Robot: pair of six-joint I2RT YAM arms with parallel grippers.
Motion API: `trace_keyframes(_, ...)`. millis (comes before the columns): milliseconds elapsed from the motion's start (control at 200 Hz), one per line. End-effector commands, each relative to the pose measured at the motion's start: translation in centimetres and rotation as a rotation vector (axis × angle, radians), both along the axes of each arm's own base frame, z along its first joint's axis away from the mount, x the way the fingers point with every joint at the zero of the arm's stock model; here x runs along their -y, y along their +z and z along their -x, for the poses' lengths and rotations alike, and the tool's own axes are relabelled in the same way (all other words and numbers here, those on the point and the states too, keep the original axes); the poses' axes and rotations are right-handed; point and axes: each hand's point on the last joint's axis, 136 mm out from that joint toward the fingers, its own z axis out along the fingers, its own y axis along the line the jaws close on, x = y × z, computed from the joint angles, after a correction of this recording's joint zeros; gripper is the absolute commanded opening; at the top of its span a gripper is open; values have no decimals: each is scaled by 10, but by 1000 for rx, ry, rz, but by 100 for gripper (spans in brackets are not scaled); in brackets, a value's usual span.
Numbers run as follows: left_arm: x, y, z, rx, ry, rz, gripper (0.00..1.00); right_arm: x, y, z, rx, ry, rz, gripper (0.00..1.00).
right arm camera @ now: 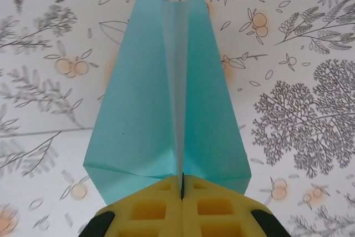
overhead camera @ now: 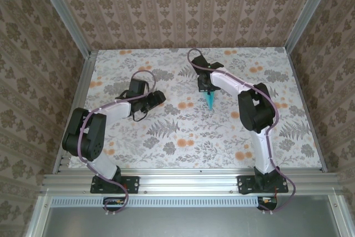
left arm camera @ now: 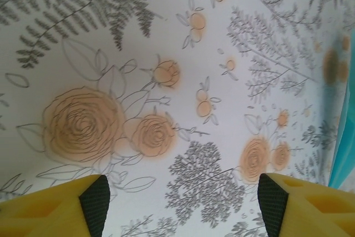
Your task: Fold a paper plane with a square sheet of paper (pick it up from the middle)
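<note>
Right end effector (right arm camera: 182,190), yellow fingers pressed together, pinches the paper plane (right arm camera: 144,109) by its centre fold, so the long axis runs straight out from the fingertips. The paper is thin, matte turquoise with crisp creases and flared wings, and the floral tabletop (right arm camera: 310,54) lies beyond. Left end effector (left arm camera: 183,206), spread and empty, has the plane off its right side.

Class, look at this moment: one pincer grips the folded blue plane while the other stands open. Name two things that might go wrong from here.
1. The right pincer pinches the paper plane only at one end of its centre crease; the long unsupported part might sag, twist or slip out during a move.
2. The left pincer is open and empty beside the plane's edge; coming in to help, it might knock or crumple a wing.
</note>
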Motion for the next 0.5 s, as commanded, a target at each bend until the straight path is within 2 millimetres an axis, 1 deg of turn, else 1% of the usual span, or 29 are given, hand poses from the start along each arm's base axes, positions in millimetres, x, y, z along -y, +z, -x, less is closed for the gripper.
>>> trace_keyframes(0, -9, 2, 2, 7, -2, -51, 74, 4, -6, -6, -21, 17, 39, 7)
trace_keyframes(140, -11, 0, 2, -1, 2, -59, 74, 6, -15, -11, -34, 12, 31, 11)
trace_keyframes(280, -13, 2, 1, 1, 5, -66, 75, 5, -14, -11, -38, 12, 21, 14)
trace_keyframes(370, -16, 8, -2, 12, 9, -77, 76, 4, 2, -12, -17, 12, 14, 19)
trace_keyframes(425, -21, 14, -4, 23, 16, -88, 77, 6, 19, -13, 11, 7, 7, 22)
trace_keyframes(495, -27, 25, -5, 44, 21, -114, 77, 9, 44, -12, 52, -1, -6, 30)
